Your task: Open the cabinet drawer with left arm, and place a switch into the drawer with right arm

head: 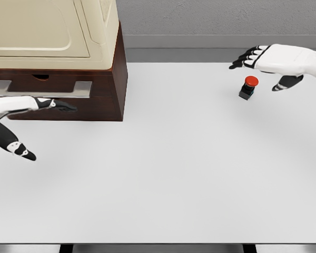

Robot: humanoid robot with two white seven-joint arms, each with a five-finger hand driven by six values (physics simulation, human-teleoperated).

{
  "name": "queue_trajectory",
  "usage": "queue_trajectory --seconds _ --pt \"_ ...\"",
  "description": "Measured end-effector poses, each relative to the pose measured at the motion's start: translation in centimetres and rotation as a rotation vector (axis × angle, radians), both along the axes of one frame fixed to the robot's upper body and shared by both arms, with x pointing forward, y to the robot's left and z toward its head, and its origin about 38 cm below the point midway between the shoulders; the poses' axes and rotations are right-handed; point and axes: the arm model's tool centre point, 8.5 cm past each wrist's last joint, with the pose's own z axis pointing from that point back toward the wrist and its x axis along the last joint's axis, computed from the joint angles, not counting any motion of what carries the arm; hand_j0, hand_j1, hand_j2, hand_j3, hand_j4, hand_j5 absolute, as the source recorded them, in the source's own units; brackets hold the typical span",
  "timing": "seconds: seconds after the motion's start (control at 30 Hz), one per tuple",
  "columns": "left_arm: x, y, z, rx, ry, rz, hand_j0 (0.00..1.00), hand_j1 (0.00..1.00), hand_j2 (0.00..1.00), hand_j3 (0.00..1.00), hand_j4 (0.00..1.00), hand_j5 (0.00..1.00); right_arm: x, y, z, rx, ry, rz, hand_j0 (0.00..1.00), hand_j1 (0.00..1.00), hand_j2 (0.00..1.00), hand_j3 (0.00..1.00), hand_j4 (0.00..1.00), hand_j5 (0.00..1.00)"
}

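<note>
The right hand [276, 62] is white with black fingers. Just below it the switch [248, 87] has a red cap on a black base. The left hand [26, 118] is white and black too. Above its fingers the cabinet [102, 87] is dark reddish brown, with a grey handle [40, 88]; a cream appliance [58, 29] tops it. The table [174, 174] is plain white.

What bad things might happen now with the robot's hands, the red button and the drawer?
1. The right hand is open above the small switch; its fingers might knock it over or push it away instead of grabbing it.
2. The left hand is just below the drawer handle; it might miss or slip off.
3. The drawer looks shut, so the switch could arrive too early.
</note>
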Motion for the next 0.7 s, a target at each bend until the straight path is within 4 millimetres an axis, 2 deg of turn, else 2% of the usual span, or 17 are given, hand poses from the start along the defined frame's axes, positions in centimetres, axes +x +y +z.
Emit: queue_trajectory --seconds 0.1,0.17,0.3,0.4,0.53,0.7 --pt "0.3 0.5 1.2 0.002 -0.004 0.038 1.0 1.0 1.0 1.0 1.0 1.0 0.8 0.0 -0.3 -0.003 0.016 -0.013 1.0 1.0 1.0 1.0 1.0 1.0" --pt "0.3 0.9 1.4 0.006 0.006 0.063 1.0 1.0 1.0 1.0 1.0 1.0 1.7 0.2 0.3 -0.005 0.011 -0.021 1.0 1.0 1.0 1.0 1.0 1.0" --pt "0.6 1.4 1.5 0.029 0.03 0.11 1.0 1.0 1.0 1.0 1.0 1.0 3.2 0.5 -1.6 -0.028 0.066 -0.047 1.0 1.0 1.0 1.0 1.0 1.0" --pt "0.8 1.5 1.4 0.059 0.037 0.133 1.0 1.0 1.0 1.0 1.0 1.0 3.5 0.4 -3.0 -0.046 0.096 -0.06 1.0 1.0 1.0 1.0 1.0 1.0" --pt "1.2 1.6 1.5 0.09 0.041 0.159 1.0 1.0 1.0 1.0 1.0 1.0 3.8 -0.1 -3.9 -0.06 0.118 -0.083 1.0 1.0 1.0 1.0 1.0 1.0" --pt "1.9 2.1 3.1 0.099 0.016 0.212 1.0 1.0 1.0 1.0 1.0 1.0 4.1 -0.4 -4.5 -0.064 0.133 -0.1 1.0 1.0 1.0 1.0 1.0 1.0"
